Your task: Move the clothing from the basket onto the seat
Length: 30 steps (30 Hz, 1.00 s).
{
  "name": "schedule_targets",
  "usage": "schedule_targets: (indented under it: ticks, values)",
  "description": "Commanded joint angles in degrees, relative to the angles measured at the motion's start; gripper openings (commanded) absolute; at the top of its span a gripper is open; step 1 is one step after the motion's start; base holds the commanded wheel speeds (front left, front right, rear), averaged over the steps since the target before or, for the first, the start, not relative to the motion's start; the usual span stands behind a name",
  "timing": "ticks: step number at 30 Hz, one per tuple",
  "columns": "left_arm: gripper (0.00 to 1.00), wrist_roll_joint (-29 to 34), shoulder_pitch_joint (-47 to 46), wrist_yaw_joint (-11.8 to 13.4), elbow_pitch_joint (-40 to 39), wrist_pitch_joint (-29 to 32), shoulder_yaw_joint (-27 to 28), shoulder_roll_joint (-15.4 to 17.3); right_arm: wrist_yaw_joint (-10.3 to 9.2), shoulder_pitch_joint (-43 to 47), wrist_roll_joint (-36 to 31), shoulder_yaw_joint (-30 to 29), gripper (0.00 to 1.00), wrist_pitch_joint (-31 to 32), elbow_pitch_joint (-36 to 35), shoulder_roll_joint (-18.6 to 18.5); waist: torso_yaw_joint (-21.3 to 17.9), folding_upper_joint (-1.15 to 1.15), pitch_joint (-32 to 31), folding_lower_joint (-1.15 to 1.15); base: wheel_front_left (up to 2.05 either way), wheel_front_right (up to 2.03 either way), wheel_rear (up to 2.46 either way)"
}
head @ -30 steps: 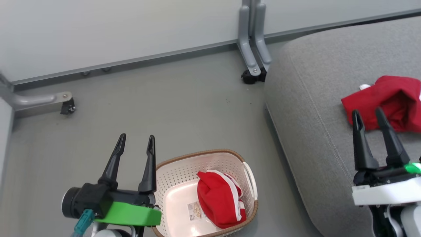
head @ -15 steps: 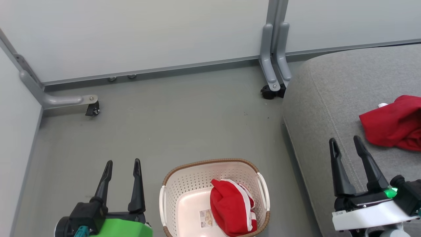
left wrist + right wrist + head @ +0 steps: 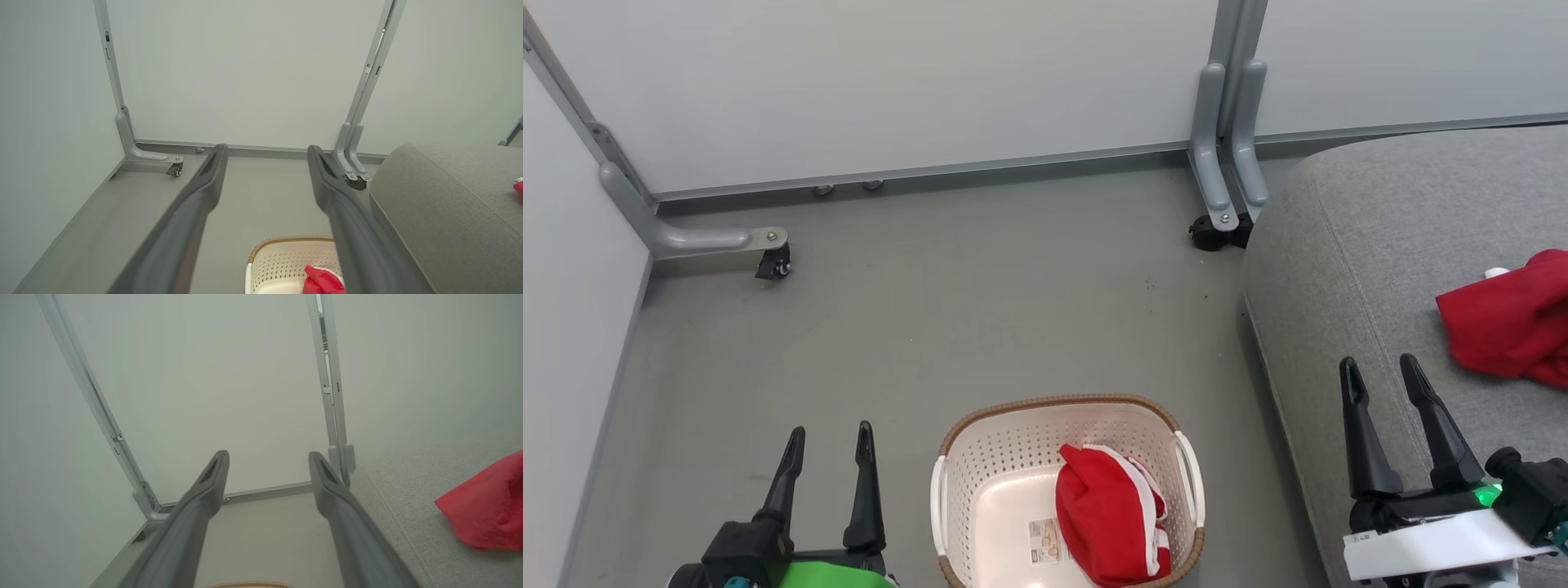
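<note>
A cream perforated basket with a brown rim stands on the floor at the bottom centre. Inside it lies a red garment with white trim, also seen in the left wrist view as a red garment in the basket. A plain red garment rests on the grey seat at the right; the right wrist view shows this garment on the seat. My left gripper hangs open left of the basket. My right gripper is open above the seat's front edge, left of the plain garment.
Grey partition walls close off the back and left. Their metal feet with castors stand on the grey floor, one right by the seat's far corner.
The head camera has turned, shifting the whole picture right and down. Both grippers sit lower in the picture and stay open. The garments lie as before.
</note>
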Motion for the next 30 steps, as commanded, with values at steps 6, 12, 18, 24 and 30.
schedule_targets:
  ticks: [6,12,18,24,30]
  values:
    - [1.00,-0.3,0.3,0.3,0.0,0.0,-0.3,0.1,0.00,-0.5,0.3,-0.5,1.00,-0.2,0.1,-0.2,0.2,0.00,0.3,0.00,0.00,0.00,0.00]
    - [1.00,0.0,-0.3,-0.2,0.4,0.0,-0.7,0.1,0.00,-1.2,0.4,-0.9,1.00,-0.2,0.0,-0.6,-0.8,0.00,1.3,0.00,0.00,0.00,0.00]
    - [1.00,0.2,-3.5,-0.9,0.6,0.0,-2.7,0.1,0.00,-3.7,0.5,-1.8,1.00,-0.2,-0.7,-1.4,-3.7,0.00,6.1,0.00,0.00,0.00,0.00]
    - [1.00,1.8,-8.2,-1.3,3.4,0.0,-5.5,0.1,0.00,-6.9,1.0,-2.6,1.00,-0.2,-1.2,-2.1,-6.9,0.00,12.7,0.00,0.00,0.00,0.00]
    - [1.00,3.3,-13.2,-1.4,8.1,0.0,-7.7,0.2,0.00,-9.7,1.2,-2.9,1.00,-0.2,-1.1,-2.4,-10.3,0.00,18.6,0.00,0.00,0.00,0.00]
